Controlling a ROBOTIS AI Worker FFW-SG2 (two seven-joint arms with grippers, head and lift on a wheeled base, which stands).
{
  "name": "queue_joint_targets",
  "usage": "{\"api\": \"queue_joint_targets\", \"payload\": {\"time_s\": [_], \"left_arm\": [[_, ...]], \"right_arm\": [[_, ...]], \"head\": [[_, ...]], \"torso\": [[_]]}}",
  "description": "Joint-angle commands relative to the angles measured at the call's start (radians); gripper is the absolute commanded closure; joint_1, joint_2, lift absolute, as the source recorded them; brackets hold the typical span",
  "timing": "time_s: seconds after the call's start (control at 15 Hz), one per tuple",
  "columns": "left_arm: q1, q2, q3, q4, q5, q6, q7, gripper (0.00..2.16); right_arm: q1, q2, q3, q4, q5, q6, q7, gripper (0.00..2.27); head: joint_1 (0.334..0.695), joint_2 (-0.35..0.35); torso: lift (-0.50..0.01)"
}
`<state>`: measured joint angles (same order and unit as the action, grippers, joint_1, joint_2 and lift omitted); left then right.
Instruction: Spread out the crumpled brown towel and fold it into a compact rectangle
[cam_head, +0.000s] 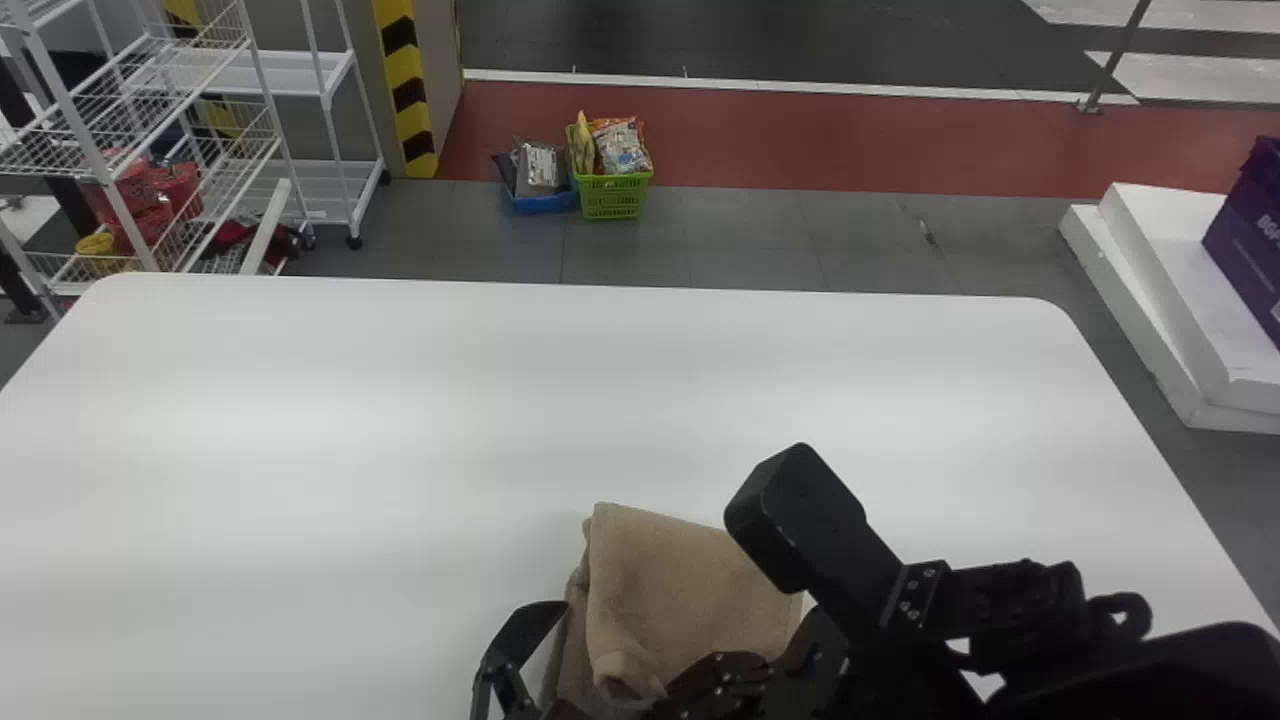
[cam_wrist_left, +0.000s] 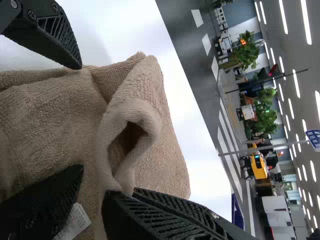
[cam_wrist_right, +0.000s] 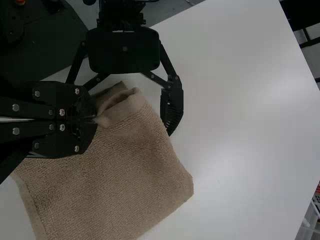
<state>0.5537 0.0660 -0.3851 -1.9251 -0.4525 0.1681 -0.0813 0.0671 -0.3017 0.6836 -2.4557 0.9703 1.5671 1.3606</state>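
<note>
So from where I'm standing, both arms are in on this towel. The right gripper (cam_head: 680, 690) comes in from the robot's right and it's closed down on a pinch of the brown towel (cam_head: 690, 590) — the tips meet with a bit of fabric caught between them. Most of the towel spreads out from those tips, away from the robot, in a thick, folded-over bundle on the white table (cam_head: 300, 450). Right next to the pinch, the cloth curls up into a loop with a dark hollow in it, easy to spot from the left wrist.

The left gripper (cam_head: 520, 640) is a different story: wide open, nothing clamped. Its own wrist view has the fingers well apart with terry cloth in the space between them. One finger is right at the towel's left edge, though I can't tell if it actually touches. The other is over the cloth near a little white label (cam_wrist_left: 75, 222), on the side toward the right gripper. The two grippers are really close here, roughly at right angles, with the loop just past the left one's fingertips. Way out beyond both — past the table's far edge — there's a green basket (cam_head: 613, 195) on the floor.
</note>
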Motion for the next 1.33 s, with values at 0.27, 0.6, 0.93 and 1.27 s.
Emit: {"api": "queue_joint_targets", "payload": {"time_s": [0.27, 0.6, 0.93, 1.27], "left_arm": [[0.0, 0.0, 0.0, 0.002, 0.0, 0.0, 0.008, 0.08], [0.0, 0.002, 0.0, 0.002, 0.0, -0.003, 0.008, 0.08], [0.0, 0.002, 0.0, 0.003, 0.0, -0.003, 0.009, 0.08], [-0.002, 0.002, 0.0, 0.005, 0.0, -0.003, 0.009, 0.08]], "right_arm": [[0.002, 0.004, 0.024, 0.023, 0.01, 0.005, 0.006, 1.26], [0.005, 0.007, 0.037, 0.026, 0.021, 0.005, 0.006, 0.41], [0.011, 0.024, 0.034, 0.024, 0.022, 0.005, 0.006, 0.09], [0.016, 0.033, 0.027, 0.023, 0.025, 0.005, 0.006, 0.11]], "head": [[0.695, -0.035], [0.695, -0.032], [0.695, -0.023], [0.695, -0.015]], "torso": [[-0.127], [-0.127], [-0.127], [-0.127]]}}
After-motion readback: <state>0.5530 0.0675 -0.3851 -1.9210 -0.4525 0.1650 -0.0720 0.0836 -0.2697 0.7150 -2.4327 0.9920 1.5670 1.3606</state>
